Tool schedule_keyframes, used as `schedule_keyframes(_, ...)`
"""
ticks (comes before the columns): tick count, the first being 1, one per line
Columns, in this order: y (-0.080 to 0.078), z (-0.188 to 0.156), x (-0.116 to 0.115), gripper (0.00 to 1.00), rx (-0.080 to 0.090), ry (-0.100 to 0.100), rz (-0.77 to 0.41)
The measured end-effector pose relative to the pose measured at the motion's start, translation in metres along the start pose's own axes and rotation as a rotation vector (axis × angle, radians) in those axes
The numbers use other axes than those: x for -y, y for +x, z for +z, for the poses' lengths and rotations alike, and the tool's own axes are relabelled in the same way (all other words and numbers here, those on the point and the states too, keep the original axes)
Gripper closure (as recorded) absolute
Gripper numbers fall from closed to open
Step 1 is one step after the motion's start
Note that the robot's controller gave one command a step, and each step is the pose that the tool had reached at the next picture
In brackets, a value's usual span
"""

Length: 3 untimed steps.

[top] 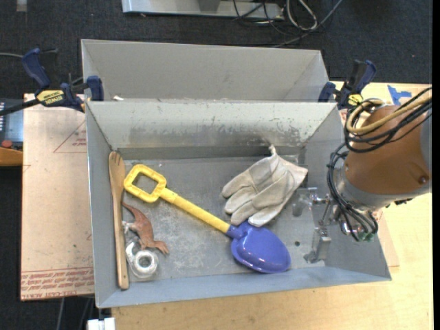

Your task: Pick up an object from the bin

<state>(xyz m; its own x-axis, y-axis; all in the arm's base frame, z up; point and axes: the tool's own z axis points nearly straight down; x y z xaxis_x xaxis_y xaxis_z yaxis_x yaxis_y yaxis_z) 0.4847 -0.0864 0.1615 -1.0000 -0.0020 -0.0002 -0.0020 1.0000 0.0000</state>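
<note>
No thing is seen held by the gripper (315, 227), which hangs low at the right side of the bin (206, 126), over bare floor close to the sloped right wall. Whether the pincer is spread or pressed together cannot be told.

2 things lie nearest to it. A white glove (265, 191) is crumpled just to its left. A toy shovel (199, 215) is laid slantwise, with its blue blade (260, 250) near the gripper and touching the glove's lower edge.

Should the glove be taken, only a loose fold might be pinched, and the limp cloth could slip free or drag the shovel along. Should the blade be taken, its smooth curve could be squeezed out sideways, and the long handle would probably tip the load. The wall could be struck if a descent were made here.

A wooden spoon (117, 218), a brown toy figure (143, 229) and a silver ring (143, 263) are set well apart, at the left.
</note>
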Motion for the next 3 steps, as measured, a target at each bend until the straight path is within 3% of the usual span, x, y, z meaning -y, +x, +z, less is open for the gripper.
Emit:
schedule_keyframes(1, 0.0, 0.0, 0.0, 0.0, 0.0, 0.0, 0.0)
schedule_keyframes(2, -0.015, 0.074, 0.014, 0.0, 0.003, 0.0, -0.189)
schedule_keyframes(3, -0.02, 0.092, 0.019, 0.0, 0.006, 0.0, -0.277)
